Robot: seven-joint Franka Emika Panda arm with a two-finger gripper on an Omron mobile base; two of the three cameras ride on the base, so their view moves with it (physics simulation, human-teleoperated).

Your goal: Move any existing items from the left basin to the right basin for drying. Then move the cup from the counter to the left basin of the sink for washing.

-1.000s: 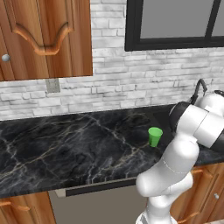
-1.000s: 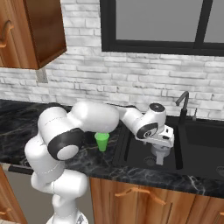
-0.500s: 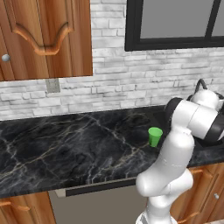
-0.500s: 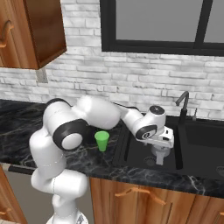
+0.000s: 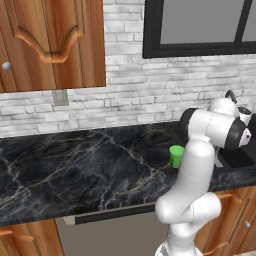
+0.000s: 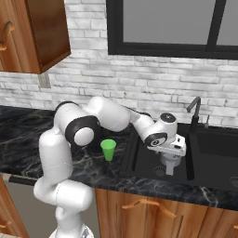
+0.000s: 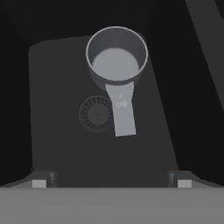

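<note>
My gripper point(image 7: 111, 181) is open and hangs over the left basin of the black sink point(image 6: 135, 160), pointing down. Below it, in the hand view, a grey measuring cup point(image 7: 116, 54) with a flat handle lies on the basin floor. Its handle runs toward the fingers and partly covers the round drain point(image 7: 94, 114). Nothing is between the fingertips point(image 7: 39, 183). The small green cup point(image 6: 108, 149) stands upright on the black marble counter point(image 6: 28, 135), just left of the sink and apart from the gripper point(image 6: 170, 163). The same cup point(image 5: 176, 156) shows beside my arm.
A thin black gooseneck faucet point(image 6: 195, 111) rises behind the divider between the basins. The right basin point(image 6: 216, 153) lies to the right of it. White brick wall, a dark window and wooden cabinets point(image 5: 50, 40) stand behind and above the counter point(image 5: 75, 165).
The arm's upper links have swung a little to the left in the left base view. The hand stays over the left basin with its jaws open. The green cup has not moved.
</note>
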